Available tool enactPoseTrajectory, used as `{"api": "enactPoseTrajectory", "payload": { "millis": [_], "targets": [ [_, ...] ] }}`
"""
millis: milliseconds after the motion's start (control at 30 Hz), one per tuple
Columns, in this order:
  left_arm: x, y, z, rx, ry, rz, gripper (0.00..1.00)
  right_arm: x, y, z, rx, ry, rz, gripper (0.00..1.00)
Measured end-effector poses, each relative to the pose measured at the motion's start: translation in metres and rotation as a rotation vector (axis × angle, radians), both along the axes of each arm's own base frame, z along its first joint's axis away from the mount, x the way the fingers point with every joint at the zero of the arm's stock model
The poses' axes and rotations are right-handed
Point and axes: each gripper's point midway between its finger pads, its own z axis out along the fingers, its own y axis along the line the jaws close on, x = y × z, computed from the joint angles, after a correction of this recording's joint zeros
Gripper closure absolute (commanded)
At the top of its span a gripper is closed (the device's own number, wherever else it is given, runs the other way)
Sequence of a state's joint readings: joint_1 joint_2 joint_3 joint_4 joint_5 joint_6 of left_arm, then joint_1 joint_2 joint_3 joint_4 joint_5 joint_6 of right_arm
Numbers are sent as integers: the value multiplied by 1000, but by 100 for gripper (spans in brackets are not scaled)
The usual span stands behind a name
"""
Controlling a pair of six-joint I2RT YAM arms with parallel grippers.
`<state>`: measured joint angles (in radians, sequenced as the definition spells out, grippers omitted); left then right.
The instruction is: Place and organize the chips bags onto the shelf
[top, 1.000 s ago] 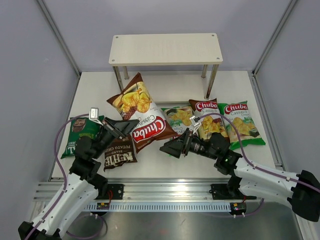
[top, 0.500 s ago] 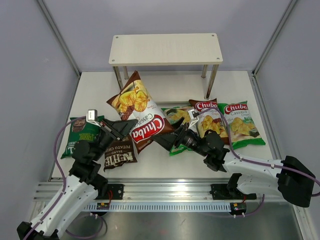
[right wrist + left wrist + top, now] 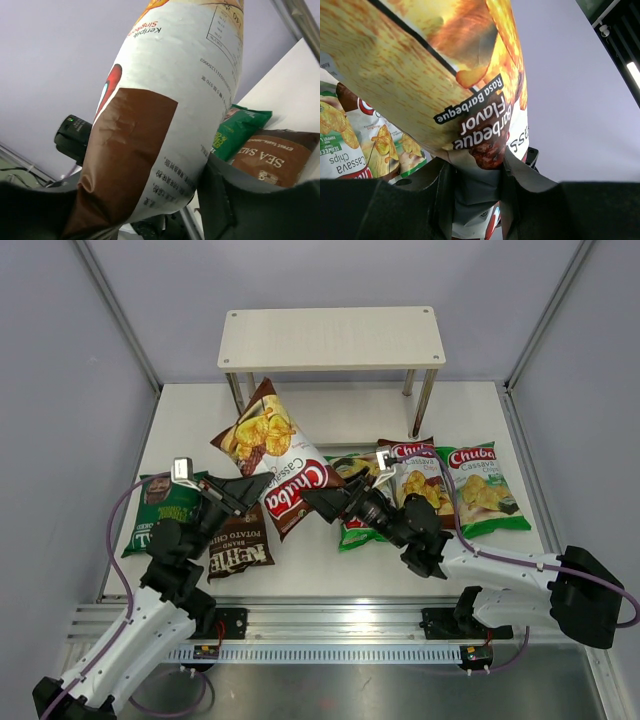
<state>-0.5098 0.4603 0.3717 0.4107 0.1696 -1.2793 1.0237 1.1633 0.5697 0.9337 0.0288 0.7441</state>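
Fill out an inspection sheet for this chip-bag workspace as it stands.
Surface: white table, five bags lying flat.
Job's things: cream shelf on silver legs, top board bare; glossy brown Chuba bag held tilted above the table; green Chuba bag, second brown Chuba bag, second green Chuba bag partly under the right arm, dark brown Kettle bag, dark green REAL bag.
Clutter: nothing seen.
Grippers: left gripper shut on the held bag's edge; right gripper straddling its opposite edge, grip unclear.
Cables: purple cable along each arm.
Surroundings: pale grey enclosure walls; metal rail at near edge.
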Motion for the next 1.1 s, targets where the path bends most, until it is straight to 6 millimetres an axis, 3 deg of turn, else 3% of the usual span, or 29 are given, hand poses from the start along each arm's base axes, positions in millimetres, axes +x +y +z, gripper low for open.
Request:
{"api": "enactPoseTrajectory", "payload": {
  "millis": [67, 133, 200, 333, 500, 633, 733, 867, 1000, 1100],
  "targets": [
    [1, 0, -1, 5, -2, 5, 64, 2, 1, 0, -14, -7, -10, 60],
    [1, 2, 0, 19, -15, 18, 44, 5, 1, -2, -35, -13, -23, 74],
    [2, 3, -1, 42, -20, 33, 34, 8, 2, -3, -54, -14, -34, 80],
    [2, 5, -5, 122, -19, 63, 3, 10, 3, -2, -64, -13, -40, 80],
    [7, 13, -23, 261, 31, 127, 1, 20, -3, -7, -109, 8, -66, 81],
    [7, 34, -40, 377, 75, 224, 1, 49, -29, 0, -110, 33, -139, 82],
    [3, 53, -42, 441, 77, 299, 1, 72, -53, 21, -78, 33, -214, 82],
    [-3, 71, -40, 523, 71, 363, 1, 86, -75, 55, -32, 21, -267, 80],
    [-8, 82, -40, 649, 69, 385, 1, 108, -104, 89, 28, 46, -330, 76],
    [-9, 87, -37, 767, 66, 377, 1, 135, -134, 111, 92, 85, -411, 77]
  ]
}}
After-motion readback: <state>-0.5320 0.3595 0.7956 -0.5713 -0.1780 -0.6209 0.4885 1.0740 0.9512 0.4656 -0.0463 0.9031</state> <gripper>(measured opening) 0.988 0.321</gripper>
